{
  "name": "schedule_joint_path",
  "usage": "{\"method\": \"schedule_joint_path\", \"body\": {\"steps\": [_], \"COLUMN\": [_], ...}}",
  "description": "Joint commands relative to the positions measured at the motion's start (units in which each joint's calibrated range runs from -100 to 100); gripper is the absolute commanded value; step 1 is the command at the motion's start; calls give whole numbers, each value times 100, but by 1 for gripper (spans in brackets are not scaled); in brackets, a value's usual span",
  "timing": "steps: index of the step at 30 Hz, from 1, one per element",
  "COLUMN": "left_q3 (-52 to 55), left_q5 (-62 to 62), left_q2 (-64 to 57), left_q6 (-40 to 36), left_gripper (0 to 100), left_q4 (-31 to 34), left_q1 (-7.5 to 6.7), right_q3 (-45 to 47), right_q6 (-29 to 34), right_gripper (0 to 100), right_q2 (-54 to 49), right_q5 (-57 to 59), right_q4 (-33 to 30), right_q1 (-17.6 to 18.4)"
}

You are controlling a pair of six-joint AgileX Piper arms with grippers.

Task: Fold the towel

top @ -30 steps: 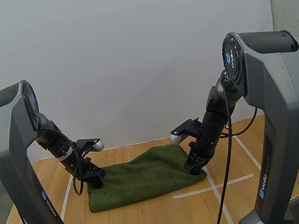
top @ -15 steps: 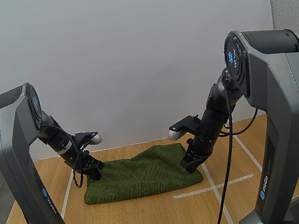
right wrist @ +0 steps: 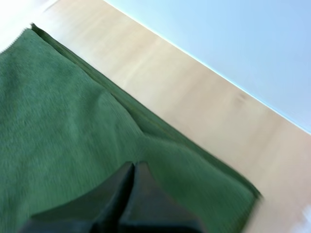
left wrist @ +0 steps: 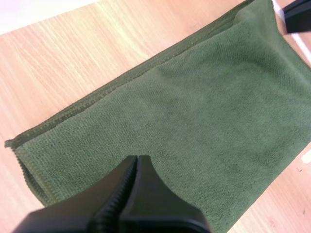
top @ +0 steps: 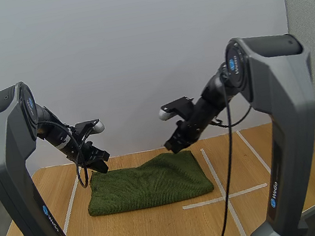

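On the middle of the light wooden table point(top: 290, 186) a dark green terry towel point(top: 147, 184) lies flat as a folded, roughly oblong pad, its right edge just beside a strip of white tape point(top: 214, 176). The left wrist view shows stacked hems running along one long side of the towel point(left wrist: 209, 107), so more than one layer lies there.

The left gripper point(top: 100, 159) hangs in the air just above the towel's far left corner, not touching it. In its own wrist view the left gripper point(left wrist: 137, 161) has its two black fingers pressed together into a single dark wedge with nothing between them, and green cloth lies beneath.

The right gripper point(top: 172, 146) hangs above the towel's far edge, right of centre, also clear of the cloth. From its wrist camera the right gripper point(right wrist: 133, 166) is likewise clenched on nothing, over the towel point(right wrist: 58, 121) near a corner, with bare table point(right wrist: 194, 97) beyond.

A second ago both grippers were down at the towel's two ends and the cloth lay skewed, its right side drawn farther back than its left. Half a second ago they rested at the far left corner and partway down the right edge. Now both are raised off it (the right one is nearer the centre), and the towel lies squarer and flat.
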Motion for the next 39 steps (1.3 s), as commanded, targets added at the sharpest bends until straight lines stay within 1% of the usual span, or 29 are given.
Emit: {"method": "schedule_joint_path", "body": {"steps": [1, 6, 11, 19, 21, 25, 30, 35, 39], "left_q3": [-31, -31, -31, -31, -31, 80, 278, 298, 298], "left_q5": [65, -161, -181, -315, -419, -1115, -1733, -1444, -1070], "left_q2": [-28, -3, 391, 748, 779, 793, 793, 752, 529], "left_q6": [-31, -31, -31, -31, -31, -31, -22, -11, -11], "left_gripper": [0, 0, 0, 0, 0, 0, 0, 0, 0], "left_q4": [-143, -143, -143, -109, -54, -17, 21, 17, 10], "left_q1": [-13, -13, -13, -13, -13, -13, -13, -13, -13], "right_q3": [-195, -195, -195, -195, -195, -195, -195, -195, -195], "right_q6": [17, 17, 17, 17, 17, 17, 17, 104, 219], "right_gripper": [0, 0, 0, 0, 0, 0, 0, 0, 0], "right_q2": [170, 461, 715, 842, 842, 842, 842, 770, 371], "right_q5": [-85, -647, -946, -1549, -1564, -1545, -1369, -1054, -788], "right_q4": [78, 78, -33, -386, -398, -398, -384, -352, -352], "right_q1": [110, 182, 175, 107, 41, -60, -72, -72, -105]}}
